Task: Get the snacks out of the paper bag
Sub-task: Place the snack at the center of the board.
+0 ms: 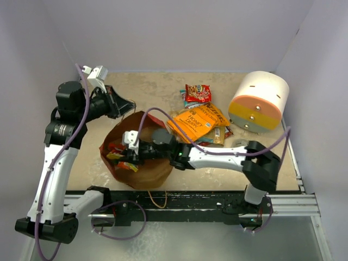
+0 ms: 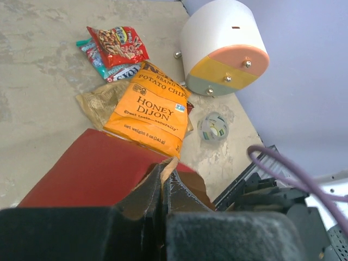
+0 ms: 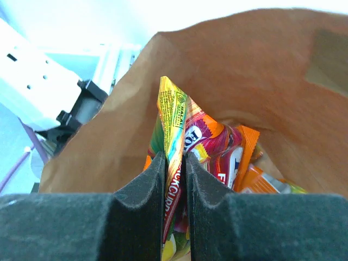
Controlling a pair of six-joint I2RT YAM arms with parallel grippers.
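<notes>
Pinching the far handle of the red paper bag [image 1: 148,173], left of centre, with the left gripper [image 2: 162,176] pressed tight on the paper. Reaching into the bag mouth with the right gripper [image 3: 175,161], clamped on a multicoloured candy pack [image 3: 174,117]. Underneath, further packets [image 3: 246,155], perhaps orange and red. Lying out farther right: Honey Dijon chips bag [image 1: 193,123], red snack packet [image 1: 198,93], near the white cylinder [image 1: 260,92].

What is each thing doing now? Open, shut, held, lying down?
paper bag: open, handle pinched.
left gripper: shut on the bag's handle.
right gripper: shut on candy packet.
candy packet: gripped, inside bag.
orange chip packet: lying flat, outside bag.
red packet: lying outside bag.
white cylinder: on its side.
</notes>
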